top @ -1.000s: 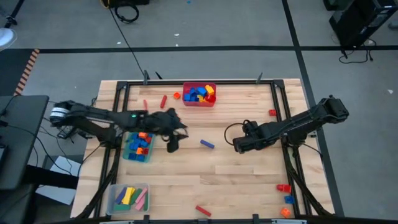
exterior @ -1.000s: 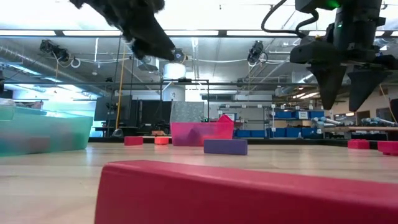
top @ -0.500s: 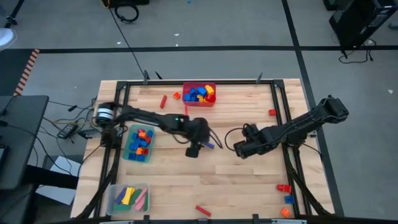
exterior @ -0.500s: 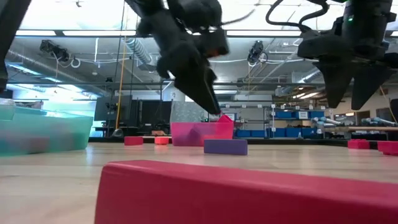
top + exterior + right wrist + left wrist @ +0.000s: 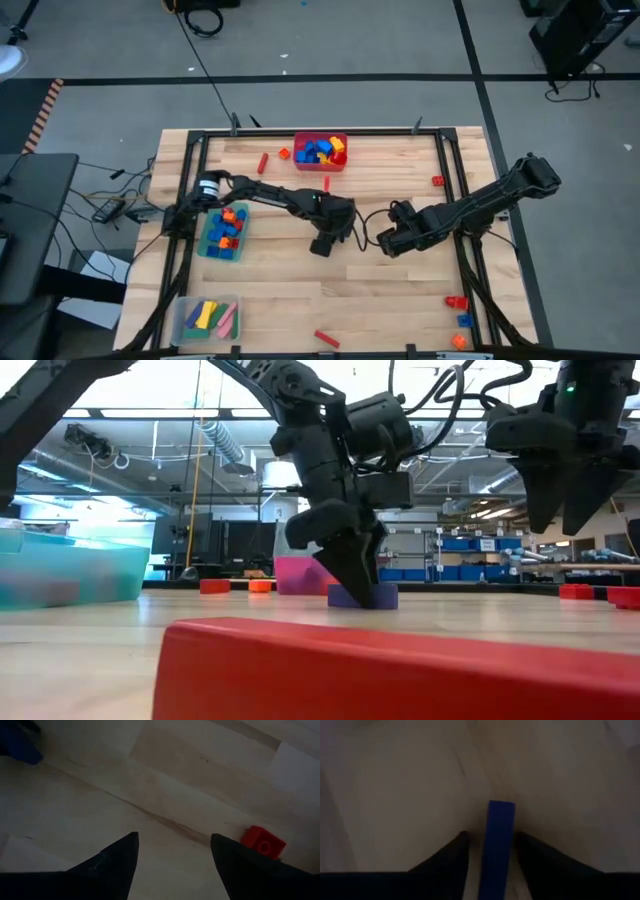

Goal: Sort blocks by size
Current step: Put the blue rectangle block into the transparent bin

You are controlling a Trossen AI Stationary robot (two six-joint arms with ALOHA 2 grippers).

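The left gripper (image 5: 490, 855) has swung from the green bin (image 5: 208, 245) to mid-table and now straddles the blue bar (image 5: 498, 845), jaws apart either side, ready to close, while the right gripper (image 5: 172, 857) hovers nearby, open.

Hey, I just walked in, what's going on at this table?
A two-armed robot is sorting toy blocks into bins. The left gripper is down at the table's middle with its fingers on either side of a blue bar, not clearly clamped yet. The right gripper hangs open just to its right, holding nothing. The red bin, green bin and clear bin already hold blocks; a few loose blocks lie around the table.
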